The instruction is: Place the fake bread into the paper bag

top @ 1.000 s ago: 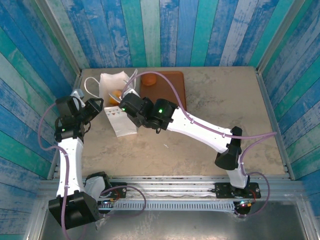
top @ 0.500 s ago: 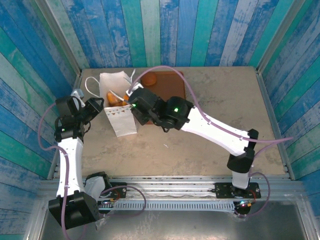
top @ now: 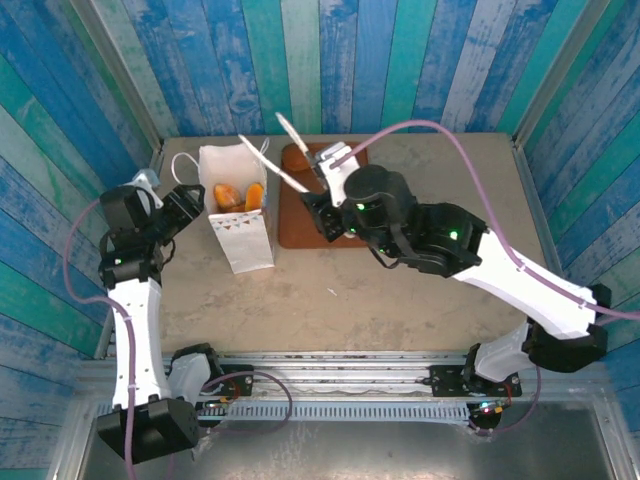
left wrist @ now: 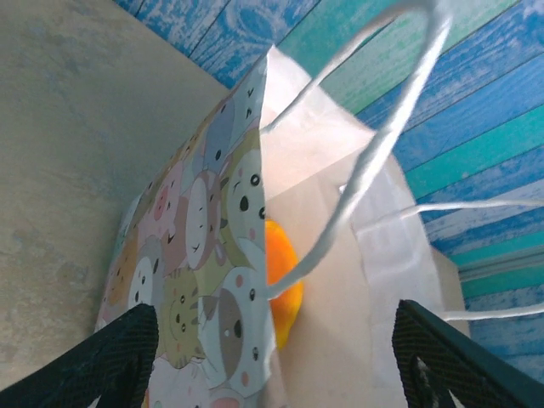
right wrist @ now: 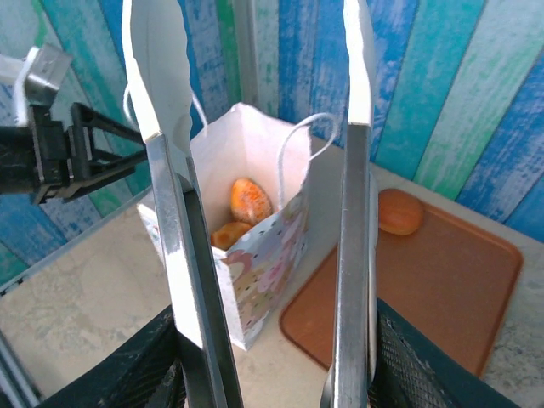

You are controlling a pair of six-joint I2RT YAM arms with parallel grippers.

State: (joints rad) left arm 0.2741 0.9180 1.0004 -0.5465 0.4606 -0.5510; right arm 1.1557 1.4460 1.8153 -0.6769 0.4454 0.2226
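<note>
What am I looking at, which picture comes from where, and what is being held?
The machine is a left arm and a right arm bolted at the near edge of a table. The overhead picture looks down on both; the other two come from a camera on each wrist. The right gripper clamps metal tongs, with nothing between their tips. The left gripper stands open at the paper bag. Orange toy bread lies inside it; one more bun sits on the brown board beside it.
</note>
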